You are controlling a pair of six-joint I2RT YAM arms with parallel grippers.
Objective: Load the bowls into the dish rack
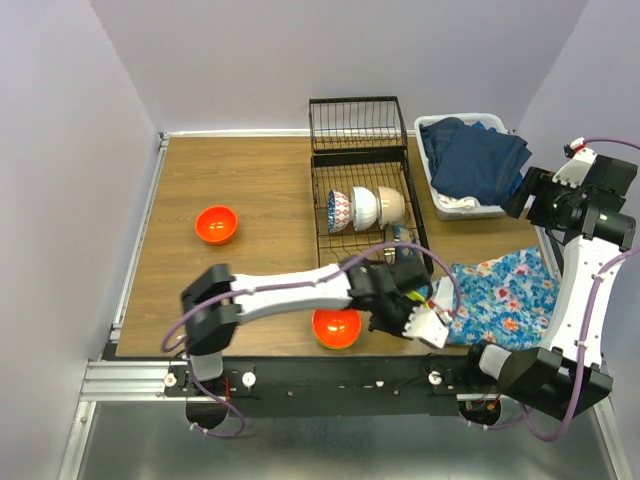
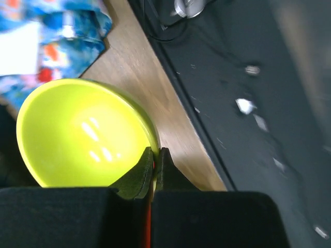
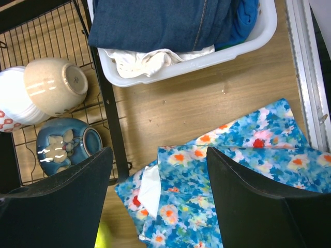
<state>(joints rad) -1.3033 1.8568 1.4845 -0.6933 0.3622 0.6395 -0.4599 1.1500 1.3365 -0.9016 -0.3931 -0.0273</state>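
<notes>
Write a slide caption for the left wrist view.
Left fingers pinched shut on the rim of the green bowl, near the table edge, floral cloth beside it.

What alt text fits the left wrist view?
The left pincer is shut on the rim of a glossy lime-green round bowl, with the brown wooden table behind it. A blue floral cloth lies at the upper left.

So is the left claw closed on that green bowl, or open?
Closed on it: the left claw pinches the lime green bowl at its rim, in its wrist view.
</notes>
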